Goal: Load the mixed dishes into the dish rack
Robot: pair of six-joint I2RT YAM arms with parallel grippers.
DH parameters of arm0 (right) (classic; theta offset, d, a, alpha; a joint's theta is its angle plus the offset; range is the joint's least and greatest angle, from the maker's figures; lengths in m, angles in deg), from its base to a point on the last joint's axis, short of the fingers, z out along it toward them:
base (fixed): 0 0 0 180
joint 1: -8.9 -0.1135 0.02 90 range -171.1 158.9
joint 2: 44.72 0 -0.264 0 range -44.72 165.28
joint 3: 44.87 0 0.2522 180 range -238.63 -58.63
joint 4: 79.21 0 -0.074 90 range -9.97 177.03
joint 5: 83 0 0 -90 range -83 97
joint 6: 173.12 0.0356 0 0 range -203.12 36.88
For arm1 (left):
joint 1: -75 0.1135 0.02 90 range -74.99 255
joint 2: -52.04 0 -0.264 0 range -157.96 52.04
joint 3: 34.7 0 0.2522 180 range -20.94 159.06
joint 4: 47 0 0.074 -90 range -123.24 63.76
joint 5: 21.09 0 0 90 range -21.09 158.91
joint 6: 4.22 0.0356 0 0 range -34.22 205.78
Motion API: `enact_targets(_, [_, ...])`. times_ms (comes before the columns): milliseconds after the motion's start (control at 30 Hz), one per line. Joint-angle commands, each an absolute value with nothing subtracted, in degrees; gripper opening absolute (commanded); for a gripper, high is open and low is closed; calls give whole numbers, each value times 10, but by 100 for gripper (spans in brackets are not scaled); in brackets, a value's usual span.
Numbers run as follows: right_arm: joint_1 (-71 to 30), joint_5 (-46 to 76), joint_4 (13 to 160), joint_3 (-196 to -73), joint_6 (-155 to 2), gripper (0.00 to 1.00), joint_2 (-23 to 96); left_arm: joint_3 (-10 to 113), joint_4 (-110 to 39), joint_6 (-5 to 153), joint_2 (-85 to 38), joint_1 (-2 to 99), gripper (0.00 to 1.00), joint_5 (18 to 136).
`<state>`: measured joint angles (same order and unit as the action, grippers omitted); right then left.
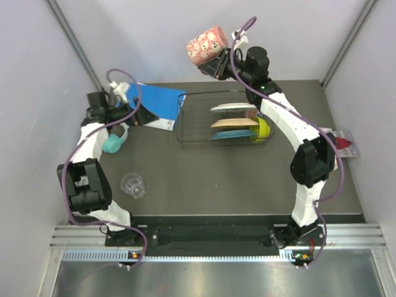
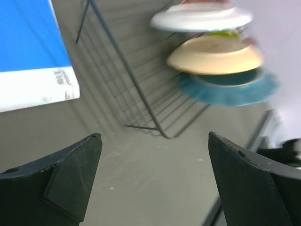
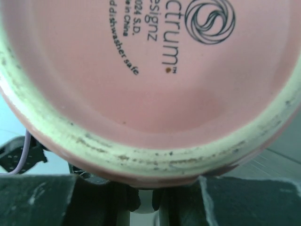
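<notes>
My right gripper is raised high behind the dish rack and is shut on the pink patterned mug. The mug's pink base fills the right wrist view above the fingers. In the black wire rack the white plate, peach plate and teal plate stand on edge, with the lime bowl at their right. My left gripper is open and empty, well above the table by the rack's left end. The clear glass stands at front left.
The blue book lies left of the rack, also in the left wrist view. The teal headphones lie under the left arm. A small red-and-white item sits at the right table edge.
</notes>
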<state>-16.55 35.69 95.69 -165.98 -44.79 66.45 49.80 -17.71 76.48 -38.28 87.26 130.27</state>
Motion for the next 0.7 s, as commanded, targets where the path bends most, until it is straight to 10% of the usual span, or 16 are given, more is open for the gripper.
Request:
enact_targets(0, [-176, 286, 871, -1684, -615, 0, 556, 527, -156, 853, -405, 770, 99, 1129])
enact_targets(667, [-152, 290, 850, -1538, -633, 0, 426, 609, -285, 766, -575, 668, 99, 993])
